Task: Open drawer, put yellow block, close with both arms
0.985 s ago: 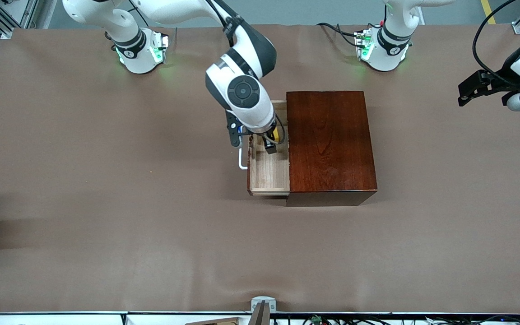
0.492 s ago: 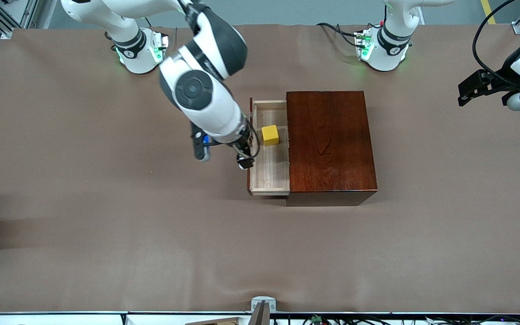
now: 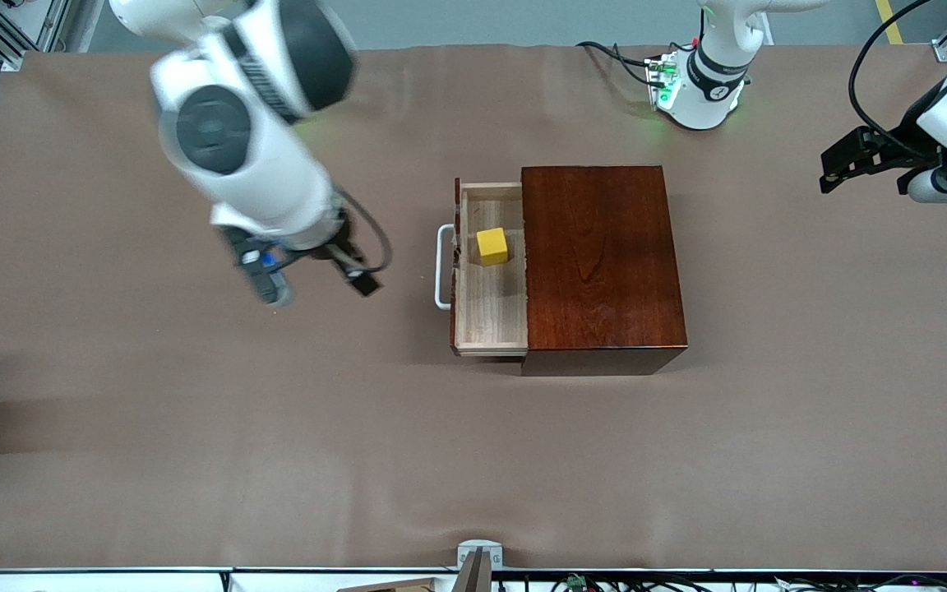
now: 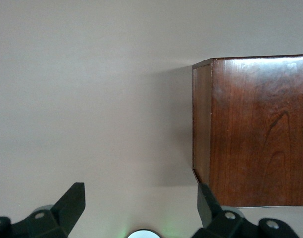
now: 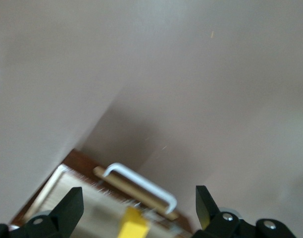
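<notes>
Yellow block [image 3: 491, 246] resting in the open drawer [image 3: 490, 312], toward its base-side edge. Right gripper [image 3: 315, 284] spread, empty, over bare table [image 3: 194, 452] in front of the white handle [image 3: 441, 267], nearer than left gripper [image 3: 860, 160] past the box [image 3: 601, 263].

Left wrist: fingers [image 4: 67, 206] apart, empty, box side [image 4: 253, 129] ahead.

Right wrist: fingers [image 5: 67, 208] apart; handle [image 5: 141, 183] lying crosswise, block [image 5: 131, 224] just past it.

One glossy dark mahogany wooden box [image 3: 602, 259] sits on one brown tabletop [image 3: 112, 411]. It has one pale light-wood drawer [image 3: 490, 308] with one white U-shaped bar handle [image 3: 441, 267]. One small bright yellow cube-like block [image 3: 491, 246]. Two white jointed robot arms, each with one black gripper: right gripper [image 3: 317, 284], left gripper [image 3: 864, 160].
</notes>
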{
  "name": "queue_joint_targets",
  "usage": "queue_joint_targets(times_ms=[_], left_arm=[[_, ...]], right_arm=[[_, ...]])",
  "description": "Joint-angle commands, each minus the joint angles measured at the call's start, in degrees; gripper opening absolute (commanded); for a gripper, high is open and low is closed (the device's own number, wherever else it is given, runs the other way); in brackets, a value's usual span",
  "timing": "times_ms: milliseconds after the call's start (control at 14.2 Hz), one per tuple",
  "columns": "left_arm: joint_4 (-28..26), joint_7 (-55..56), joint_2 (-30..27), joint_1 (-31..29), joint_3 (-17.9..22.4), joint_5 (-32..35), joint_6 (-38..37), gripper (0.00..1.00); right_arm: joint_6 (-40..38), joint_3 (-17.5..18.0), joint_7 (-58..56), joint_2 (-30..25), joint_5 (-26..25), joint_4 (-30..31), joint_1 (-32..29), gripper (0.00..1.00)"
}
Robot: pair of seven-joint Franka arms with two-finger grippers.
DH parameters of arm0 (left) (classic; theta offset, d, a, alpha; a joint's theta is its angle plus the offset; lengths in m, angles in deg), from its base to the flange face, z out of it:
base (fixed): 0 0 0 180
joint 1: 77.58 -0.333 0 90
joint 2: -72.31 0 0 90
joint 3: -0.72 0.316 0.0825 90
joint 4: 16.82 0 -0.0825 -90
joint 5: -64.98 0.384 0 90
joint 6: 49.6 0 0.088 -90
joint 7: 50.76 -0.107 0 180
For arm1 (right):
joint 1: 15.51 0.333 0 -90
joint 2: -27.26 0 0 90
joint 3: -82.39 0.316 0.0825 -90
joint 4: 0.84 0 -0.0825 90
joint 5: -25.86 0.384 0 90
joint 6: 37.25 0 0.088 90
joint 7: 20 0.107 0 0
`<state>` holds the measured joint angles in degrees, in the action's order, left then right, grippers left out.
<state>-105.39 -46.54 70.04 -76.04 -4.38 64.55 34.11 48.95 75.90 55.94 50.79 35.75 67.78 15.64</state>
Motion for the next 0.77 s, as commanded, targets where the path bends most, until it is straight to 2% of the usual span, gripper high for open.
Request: queue_joint_targets(times_ms=[0, 211, 281, 492, 703], left_arm=[[0.59, 0.27, 0.33, 0.31, -0.86, -1.23, 0.13, 1.0], [4.88, 3.06, 3.65, 0.49, -4.28, -1.41, 0.05, 1.0], [6.55, 6.21, 5.06, 0.58, -6.56, -1.41, 0.13, 1.0], [11.3, 21.39, 10.68, 1.8, -13.76, -1.41, 1.1, 1.0], [14.03, 38.61, 15.34, 6.53, -18.09, -1.76, 7.24, 1.0]], right_arm=[[-5.24, 1.14, -13.84, -3.48, -0.48, 0.99, -7.05, 1.0], [-7.8, 1.05, -27.99, -4.98, -0.48, 0.9, -12.5, 1.0], [-8.67, 1.05, -32.04, -5.85, -0.48, 0.9, -14.0, 1.0], [-14.11, 1.05, -43.64, -7.88, -0.66, 0.9, -18.13, 1.0], [-17.2, 1.22, -61.81, -10.69, -2.23, 1.25, -23.84, 1.0]])
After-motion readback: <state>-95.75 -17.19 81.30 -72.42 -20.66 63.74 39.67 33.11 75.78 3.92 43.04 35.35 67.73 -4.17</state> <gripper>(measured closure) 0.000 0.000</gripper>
